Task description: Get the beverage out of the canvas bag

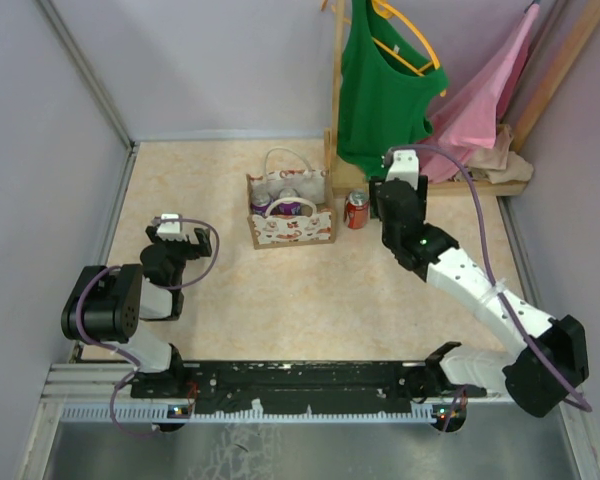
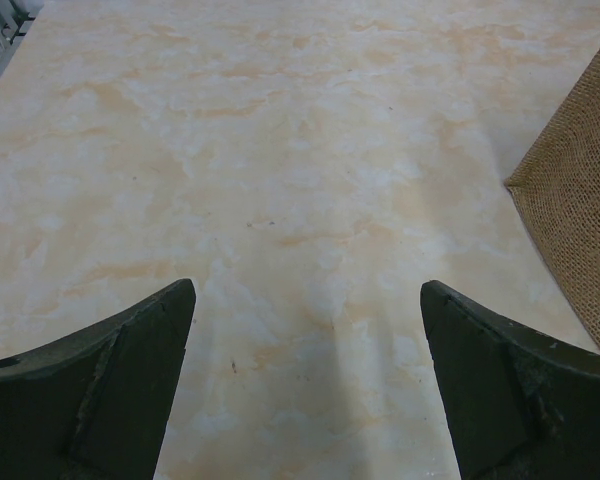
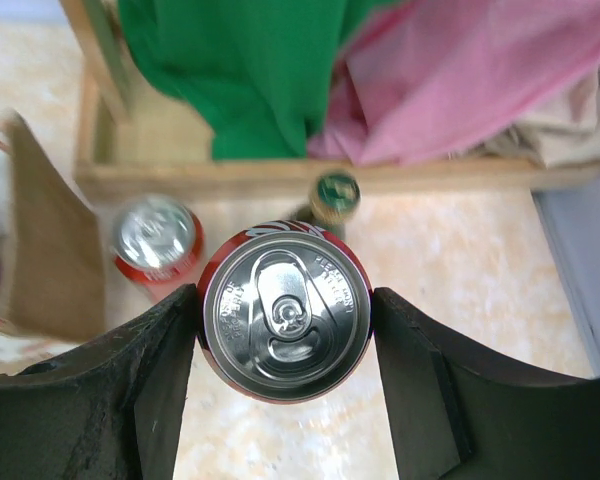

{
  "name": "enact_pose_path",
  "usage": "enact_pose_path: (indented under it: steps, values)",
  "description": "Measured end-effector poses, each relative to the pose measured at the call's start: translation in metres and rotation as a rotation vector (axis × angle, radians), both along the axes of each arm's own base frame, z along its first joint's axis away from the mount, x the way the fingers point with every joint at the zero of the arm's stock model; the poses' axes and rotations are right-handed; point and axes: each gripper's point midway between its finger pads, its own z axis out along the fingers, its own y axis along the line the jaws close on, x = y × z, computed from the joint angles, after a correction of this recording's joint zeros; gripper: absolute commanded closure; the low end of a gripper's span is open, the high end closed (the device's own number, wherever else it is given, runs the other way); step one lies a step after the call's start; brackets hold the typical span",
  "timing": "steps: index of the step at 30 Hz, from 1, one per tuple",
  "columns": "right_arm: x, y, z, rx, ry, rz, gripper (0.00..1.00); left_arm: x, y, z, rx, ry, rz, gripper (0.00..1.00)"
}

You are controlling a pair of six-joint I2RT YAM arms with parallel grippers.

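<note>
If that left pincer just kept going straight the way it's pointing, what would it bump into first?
Most likely the bare tabletop: the open left pincer aims down at it with nothing between. The canvas bag sits off to the right of that line, though depth is unclear.

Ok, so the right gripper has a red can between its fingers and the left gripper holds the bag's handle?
No: the left wrist view shows the left gripper open and empty, off the canvas bag. The right gripper does have the red can between its fingers.
</note>
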Motion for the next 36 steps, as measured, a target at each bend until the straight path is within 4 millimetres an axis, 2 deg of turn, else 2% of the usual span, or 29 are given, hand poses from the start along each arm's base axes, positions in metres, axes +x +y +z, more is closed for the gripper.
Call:
enact_pose_path:
  steps: [3, 6, 9, 16, 27, 32, 35, 36]
  values:
    - [-0.011, -0.015, -0.04, -0.011, 0.093, -0.041, 1.0, 0.0, 0.0, 0.0, 0.0, 0.0, 0.0, 0.0]
    - [-0.02, -0.028, -0.068, -0.006, 0.15, -0.077, 1.0, 0.0, 0.0, 0.0, 0.0, 0.0, 0.0, 0.0]
    - [-0.028, -0.038, -0.086, 0.015, 0.175, -0.111, 1.0, 0.0, 0.0, 0.0, 0.0, 0.0, 0.0, 0.0]
    - [-0.031, -0.047, -0.107, 0.066, 0.212, -0.146, 1.0, 0.0, 0.0, 0.0, 0.0, 0.0, 0.0, 0.0]
    - [-0.026, -0.032, -0.148, 0.096, 0.329, -0.117, 1.0, 0.0, 0.0, 0.0, 0.0, 0.0, 0.0, 0.0]
    - [-0.022, -0.032, -0.156, 0.098, 0.344, -0.121, 0.83, 0.0, 0.0, 0.0, 0.0, 0.0, 0.0, 0.0]
    - [-0.02, -0.031, -0.158, 0.104, 0.339, -0.125, 0.6, 0.0, 0.0, 0.0, 0.0, 0.0, 0.0, 0.0]
    - [-0.019, -0.03, -0.158, 0.108, 0.337, -0.126, 0.46, 0.0, 0.0, 0.0, 0.0, 0.0, 0.0, 0.0]
